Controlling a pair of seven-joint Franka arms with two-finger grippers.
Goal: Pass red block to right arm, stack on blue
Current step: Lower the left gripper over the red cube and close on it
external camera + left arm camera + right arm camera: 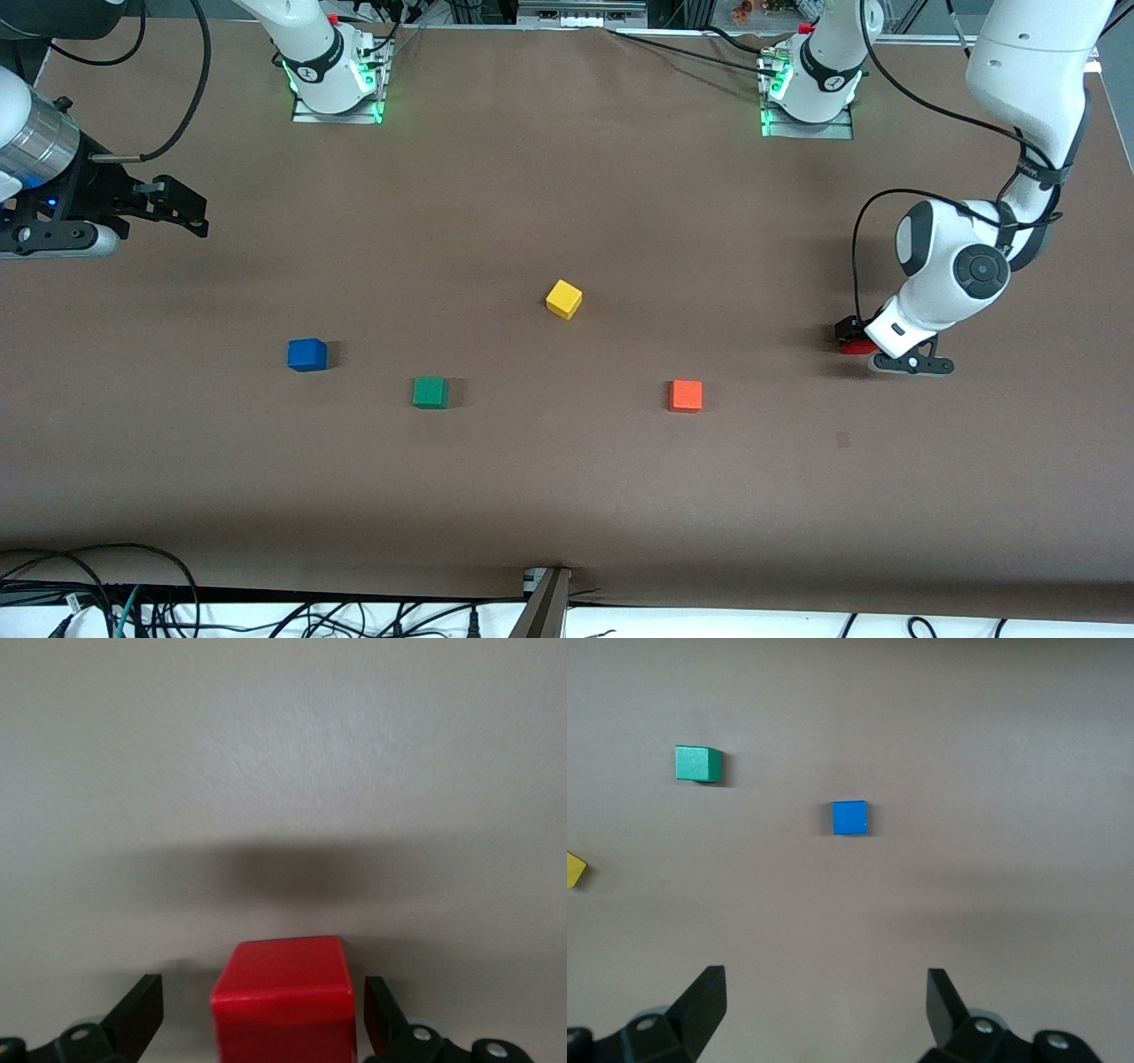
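The red block (858, 346) sits on the brown table at the left arm's end. My left gripper (854, 340) is lowered around it. In the left wrist view the red block (288, 997) lies between the spread fingers (142, 1010) of the left gripper (263, 1001), with a gap on each side, so it is open and not gripping. The blue cube (306, 354) rests toward the right arm's end. My right gripper (188, 213) hangs open and empty over the table edge at that end. In its wrist view the right gripper (827, 992) looks toward the blue cube (850, 818).
A green cube (430, 392) lies beside the blue one, slightly nearer the front camera. A yellow cube (563, 299) sits mid-table, and an orange cube (686, 395) lies between the green cube and the red block. Cables run along the table's front edge.
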